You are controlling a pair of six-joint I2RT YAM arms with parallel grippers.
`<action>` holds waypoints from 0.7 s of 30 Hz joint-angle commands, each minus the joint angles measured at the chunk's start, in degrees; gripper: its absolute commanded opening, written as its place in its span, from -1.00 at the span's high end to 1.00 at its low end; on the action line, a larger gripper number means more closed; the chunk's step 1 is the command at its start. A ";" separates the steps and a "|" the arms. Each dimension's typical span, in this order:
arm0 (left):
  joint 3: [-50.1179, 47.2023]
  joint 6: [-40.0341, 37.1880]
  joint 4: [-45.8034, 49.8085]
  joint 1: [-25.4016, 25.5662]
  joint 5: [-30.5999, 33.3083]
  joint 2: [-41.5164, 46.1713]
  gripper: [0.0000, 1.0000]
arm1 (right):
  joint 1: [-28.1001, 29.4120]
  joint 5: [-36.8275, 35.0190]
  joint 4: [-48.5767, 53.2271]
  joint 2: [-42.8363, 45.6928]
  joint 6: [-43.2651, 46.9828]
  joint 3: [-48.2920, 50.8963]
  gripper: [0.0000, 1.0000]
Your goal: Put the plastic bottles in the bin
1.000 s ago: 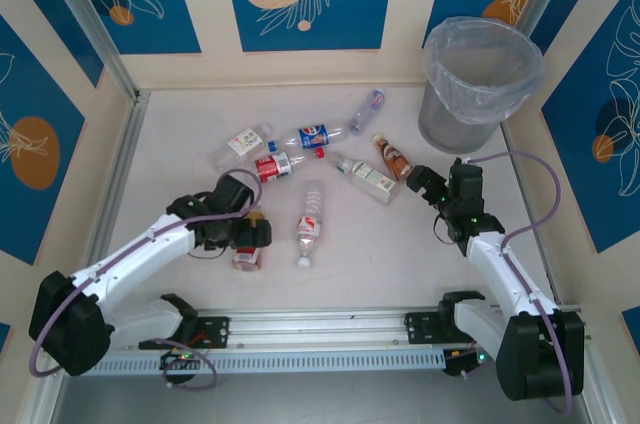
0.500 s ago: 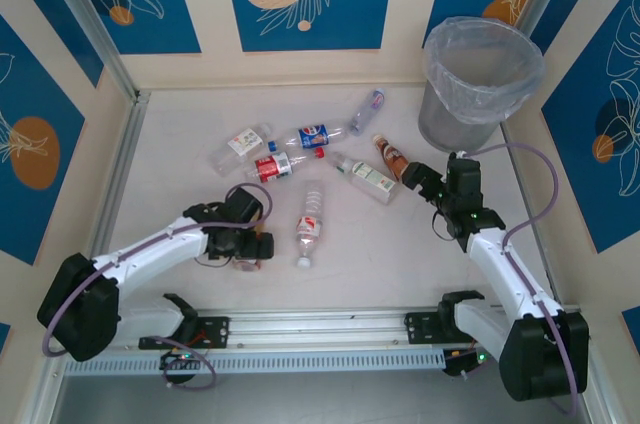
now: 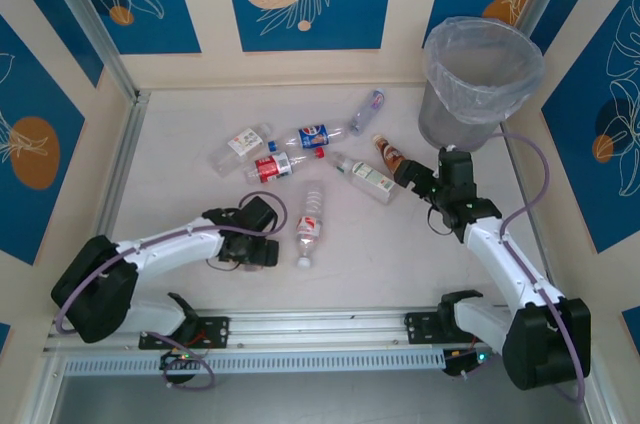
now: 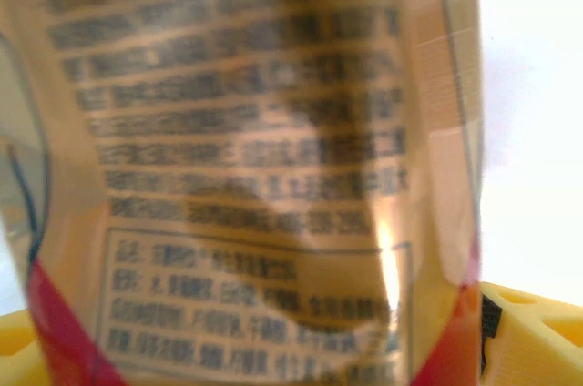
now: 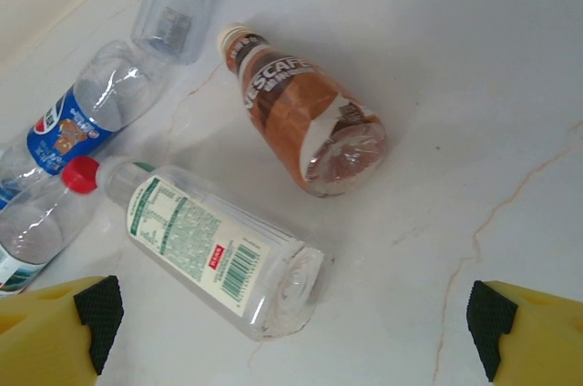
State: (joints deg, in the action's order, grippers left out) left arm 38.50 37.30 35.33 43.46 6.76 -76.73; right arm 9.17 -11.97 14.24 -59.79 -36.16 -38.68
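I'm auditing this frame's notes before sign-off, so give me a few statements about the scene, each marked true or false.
1. The bin stands upright at the far right of the table. True.
2. The brown bottle stands upright. False: it lies on its side.
3. The right end effector is open and holds nothing. True.
4. The left end effector hangs over the bin. False: it is low at the near left, around the near bottle.
5. The blue-labelled bottle lies on the table. True.
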 commanded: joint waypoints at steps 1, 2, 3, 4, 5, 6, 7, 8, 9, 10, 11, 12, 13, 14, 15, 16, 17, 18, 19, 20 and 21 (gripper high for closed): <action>-0.88 -0.75 -1.66 1.36 1.88 -1.21 -0.71 | 1.64 0.99 2.11 -1.08 1.12 -3.20 -0.99; -0.88 -0.81 -1.84 1.51 2.17 -1.40 -0.68 | 2.16 0.85 2.56 -1.52 1.28 -3.88 -0.99; -0.87 -0.74 -1.93 1.50 2.54 -1.53 -0.65 | 2.64 0.64 2.93 -1.80 1.50 -4.41 -0.99; -0.88 -0.76 -1.93 1.67 3.00 -1.79 -0.62 | 3.15 0.48 3.28 -2.19 1.54 -4.87 -0.99; -0.80 -0.74 -2.02 1.75 3.36 -1.92 -0.58 | 3.64 0.28 3.55 -2.53 1.64 -5.37 -0.99; -0.80 -0.74 -2.02 1.93 3.72 -2.09 -0.55 | 4.06 0.12 3.68 -2.82 1.68 -5.74 -0.98; -0.67 -0.78 -1.93 2.03 4.15 -2.20 -0.53 | 4.41 -0.05 3.85 -3.19 1.79 -6.13 -0.99; -0.55 -0.90 -1.93 2.17 4.28 -2.36 -0.50 | 4.89 -0.19 4.00 -3.47 1.80 -6.53 -0.99; -0.46 -0.96 -1.93 2.24 4.42 -2.45 -0.48 | 5.17 -0.40 4.17 -3.77 1.87 -6.90 -0.99; -0.36 -1.23 -1.93 2.33 4.33 -2.42 -0.46 | 5.48 -0.49 4.34 -4.00 1.88 -7.27 -0.98; -0.23 -1.86 -2.31 2.46 3.80 -2.31 -0.44 | 5.89 -0.51 4.47 -4.23 1.84 -7.65 -0.98; -0.14 -2.49 -2.61 2.52 3.24 -2.16 -0.40 | 6.10 -0.56 4.61 -4.36 1.75 -7.94 -0.99; 0.14 -3.21 -2.70 2.62 3.00 -1.69 -0.38 | 6.57 -0.45 4.72 -4.50 1.56 -8.21 -0.99; 0.32 -3.97 -2.72 2.73 2.93 -1.01 -0.35 | 6.82 -0.11 4.74 -4.53 1.20 -8.43 -0.99; 0.53 -4.70 -2.90 2.78 2.83 -0.18 -0.31 | 7.20 0.54 4.68 -4.63 1.10 -8.51 -0.99; 0.67 -5.42 -3.14 2.80 2.73 0.96 -0.30 | 7.53 1.44 4.66 -4.63 0.71 -8.67 -0.99; 0.80 -6.12 -3.48 2.82 2.64 2.29 -0.29 | 7.77 2.48 4.74 -4.67 0.22 -8.83 -0.99; 0.85 -6.68 -4.01 2.82 2.49 3.58 -0.29 | 8.02 3.59 4.74 -4.65 -0.46 -9.00 -0.99; 0.96 -7.45 -4.67 2.82 2.25 5.11 -0.29 | 8.09 5.51 4.68 -4.63 -1.34 -9.13 -0.99; 1.12 -8.27 -5.44 2.77 1.82 6.56 -0.29 | 8.15 7.70 4.30 -4.63 -2.12 -9.22 -0.98; 1.43 -9.04 -6.06 2.77 1.45 7.74 -0.30 | 8.15 10.64 3.59 -4.63 -2.86 -9.24 -0.99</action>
State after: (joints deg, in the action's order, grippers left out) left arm 38.52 31.77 31.73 45.52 9.21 -72.77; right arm 16.88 -8.32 17.85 -64.12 -36.53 -46.28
